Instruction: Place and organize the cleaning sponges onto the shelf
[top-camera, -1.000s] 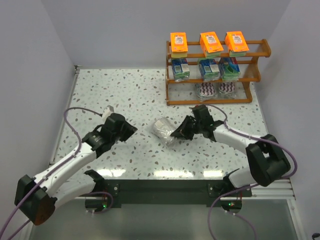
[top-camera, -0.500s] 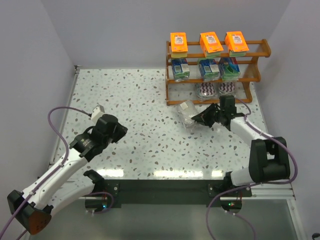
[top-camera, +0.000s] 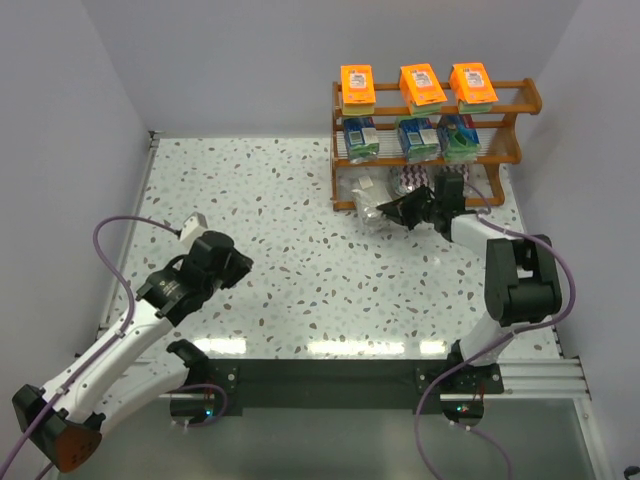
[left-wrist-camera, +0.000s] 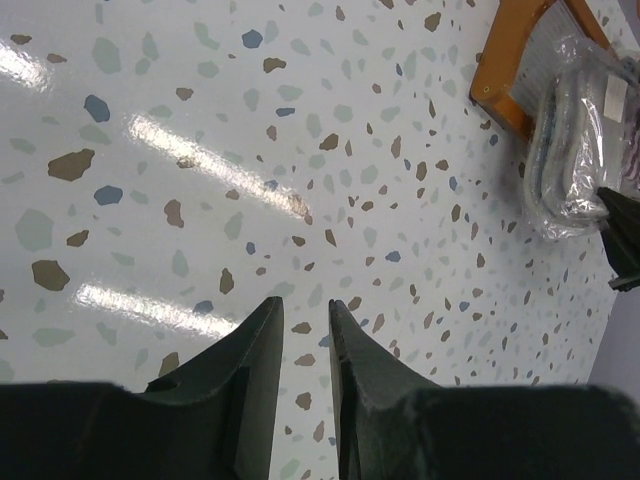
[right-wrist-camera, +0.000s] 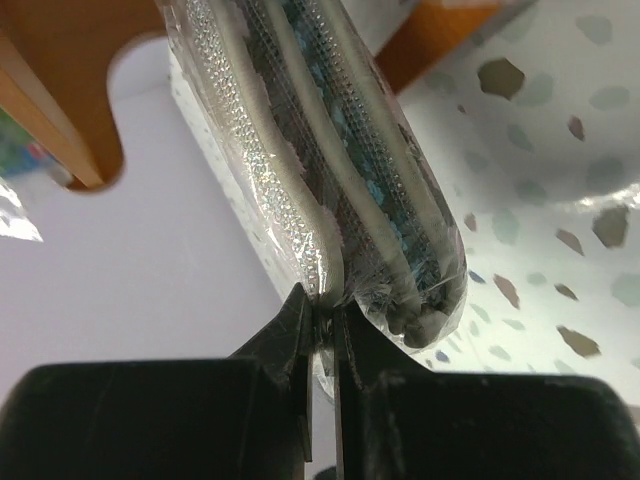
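The brown wooden shelf (top-camera: 527, 97) stands at the far right. Three orange packs (top-camera: 423, 86) sit on its top tier and three blue-green packs (top-camera: 417, 138) on the middle tier. A clear zigzag-pad bag (top-camera: 412, 180) lies on the bottom tier, partly hidden by my right arm. My right gripper (top-camera: 397, 212) is shut on the edge of another clear bag (top-camera: 366, 198), held at the shelf's lower left front. In the right wrist view the gripper (right-wrist-camera: 322, 312) pinches the bag (right-wrist-camera: 340, 150) next to the shelf's side panel (right-wrist-camera: 60, 90). My left gripper (top-camera: 240, 262) is empty over the table; in the left wrist view (left-wrist-camera: 305, 312) only a narrow gap shows.
The speckled table (top-camera: 250, 190) has side walls on the left and behind. The left wrist view also shows the shelf corner (left-wrist-camera: 510, 80) and the held bag (left-wrist-camera: 570, 150) at far right.
My right gripper has carried the clear bag from the table's middle back and right to the shelf's bottom tier front. My left arm has drawn back to the left.
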